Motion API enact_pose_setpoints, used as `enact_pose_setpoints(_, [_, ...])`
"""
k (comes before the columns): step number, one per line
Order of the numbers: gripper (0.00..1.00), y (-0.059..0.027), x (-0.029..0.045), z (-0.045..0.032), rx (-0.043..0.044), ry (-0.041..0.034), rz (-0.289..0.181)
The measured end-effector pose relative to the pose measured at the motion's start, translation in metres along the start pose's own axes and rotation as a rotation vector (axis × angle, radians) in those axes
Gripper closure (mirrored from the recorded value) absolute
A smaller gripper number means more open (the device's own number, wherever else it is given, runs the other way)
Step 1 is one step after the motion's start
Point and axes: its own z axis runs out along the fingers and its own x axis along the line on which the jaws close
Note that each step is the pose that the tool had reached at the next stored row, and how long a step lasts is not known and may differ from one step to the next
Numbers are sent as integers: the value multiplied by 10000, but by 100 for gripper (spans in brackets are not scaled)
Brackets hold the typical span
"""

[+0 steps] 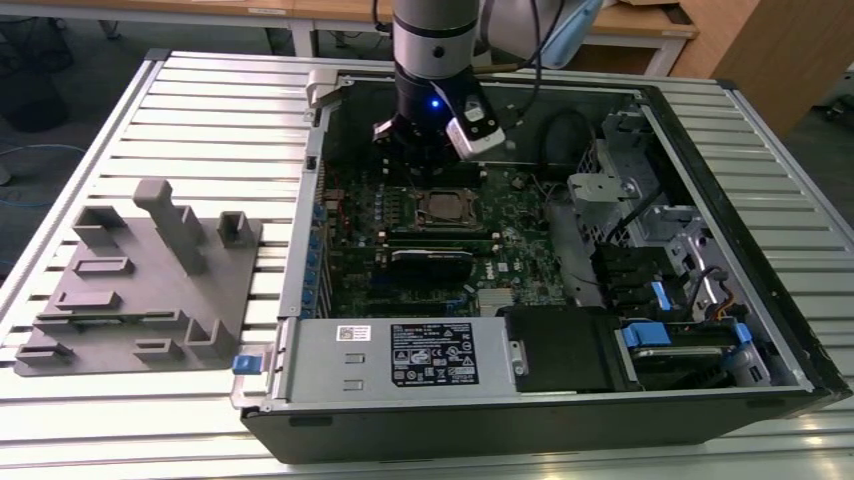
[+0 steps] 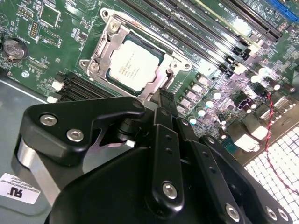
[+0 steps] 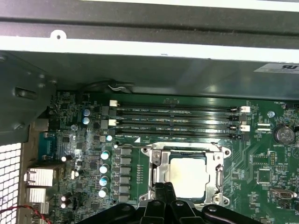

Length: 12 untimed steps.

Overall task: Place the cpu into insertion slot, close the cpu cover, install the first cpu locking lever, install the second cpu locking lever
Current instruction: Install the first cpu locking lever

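The cpu (image 2: 133, 65) lies flat in the insertion slot (image 1: 441, 207), its silver-grey top showing in both wrist views (image 3: 188, 177). The cpu cover (image 2: 105, 49) lies down around the cpu as a silvery frame (image 3: 159, 170). A thin wire lever (image 3: 133, 146) runs along one side of the socket. My gripper (image 2: 163, 99) hangs just over the socket's edge, and its black fingers (image 3: 159, 190) are shut together with nothing seen between them. In the exterior view the gripper (image 1: 422, 168) stands just behind the socket, inside the open case.
Long black memory slots (image 3: 177, 121) run beside the socket. Case walls (image 1: 310, 190) ring the motherboard. A power supply (image 1: 400, 355) and drive bays (image 1: 667, 300) fill the near and right parts. A grey fixture block (image 1: 147, 280) sits on the table at the exterior view's left.
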Motion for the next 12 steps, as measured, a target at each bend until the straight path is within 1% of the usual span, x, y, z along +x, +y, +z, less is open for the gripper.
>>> enact_pose_setpoints(7, [89, 4, 123, 3, -1, -14, -2])
enact_pose_setpoints(12, [89, 3, 124, 3, 0, -14, -2])
